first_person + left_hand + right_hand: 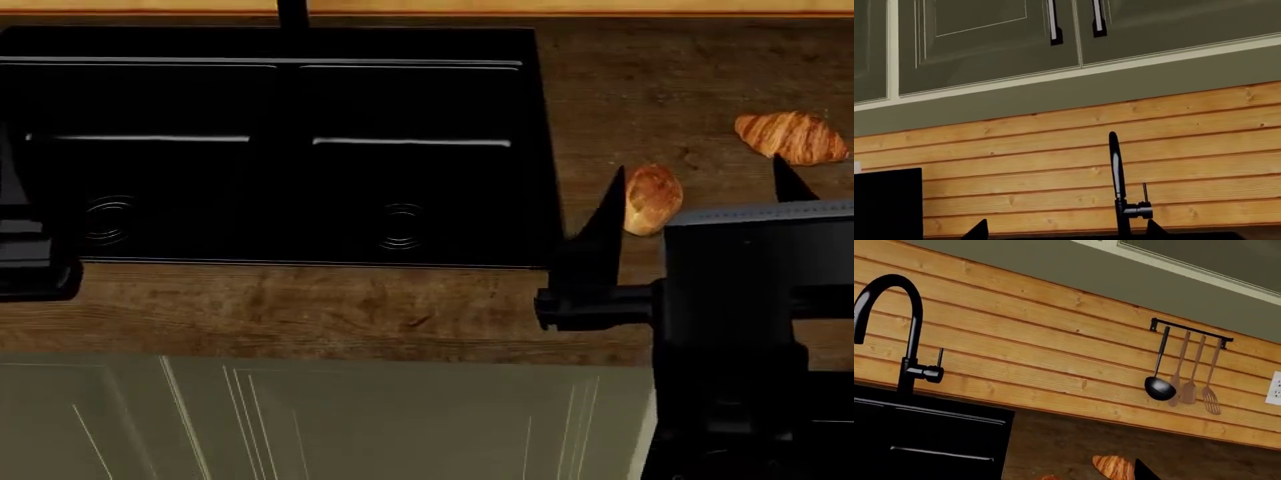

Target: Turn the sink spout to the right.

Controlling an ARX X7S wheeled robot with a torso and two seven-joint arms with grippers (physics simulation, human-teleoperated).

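Observation:
The sink spout (1116, 175) is a tall glossy black column standing against the wood-plank wall, with a thin stick lever (1145, 191) at its side. In the right wrist view the spout (913, 315) arches as a gooseneck over the black sink (934, 440). The head view shows the double-basin sink (534, 150) with two ringed drains, and only the spout's base (292, 11) at the top edge. My left gripper (1066, 232) is open and empty, short of the spout. My right gripper (701, 185) is open and empty over the counter, right of the sink.
A croissant and a bread roll lie on the wooden counter right of the sink. Utensils hang on a wall rail (1191, 330). Green upper cabinets (987, 40) are overhead. A black block (887, 205) stands left of the spout. Green cabinet doors (334, 420) are below the counter edge.

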